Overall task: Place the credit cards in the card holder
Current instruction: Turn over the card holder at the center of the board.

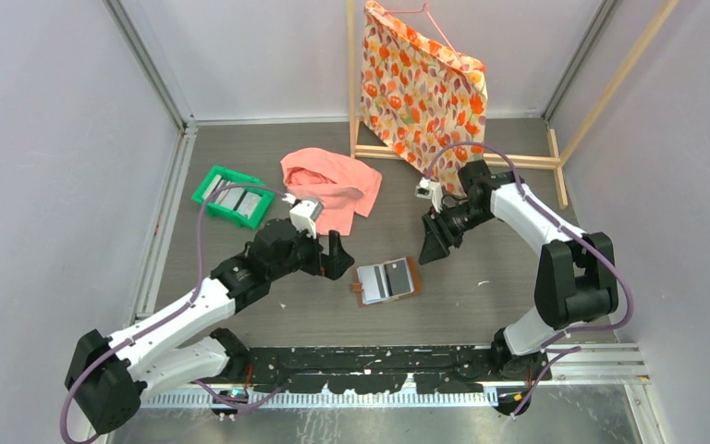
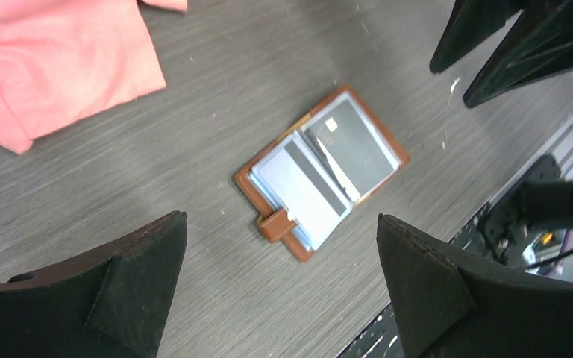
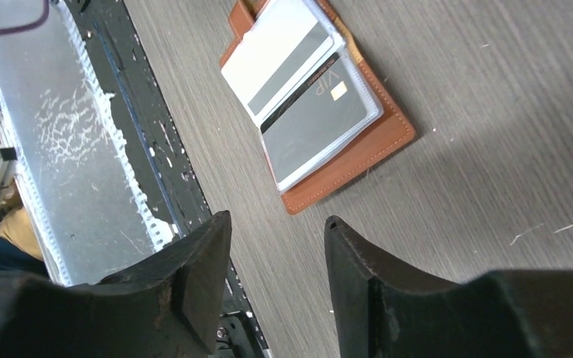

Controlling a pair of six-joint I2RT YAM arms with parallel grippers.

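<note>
The brown card holder (image 1: 360, 288) lies open on the grey table between my grippers. A white card with a grey stripe (image 1: 373, 282) and a dark grey card (image 1: 397, 276) sit in its two sides. Both also show in the left wrist view, white (image 2: 298, 190) and dark (image 2: 354, 145), with the holder's snap tab (image 2: 276, 226). The green tray (image 1: 211, 180) at the far left holds more grey cards (image 1: 240, 199). My left gripper (image 1: 337, 254) (image 2: 281, 217) is open and empty left of the holder. My right gripper (image 1: 432, 248) (image 3: 277, 218) is open and empty to the holder's right (image 3: 358, 160).
A pink cloth (image 1: 333, 185) lies behind the left gripper. A flowered cloth (image 1: 421, 88) hangs on a wooden rack (image 1: 481, 159) at the back. A black rail (image 1: 370, 361) runs along the near table edge, close to the holder.
</note>
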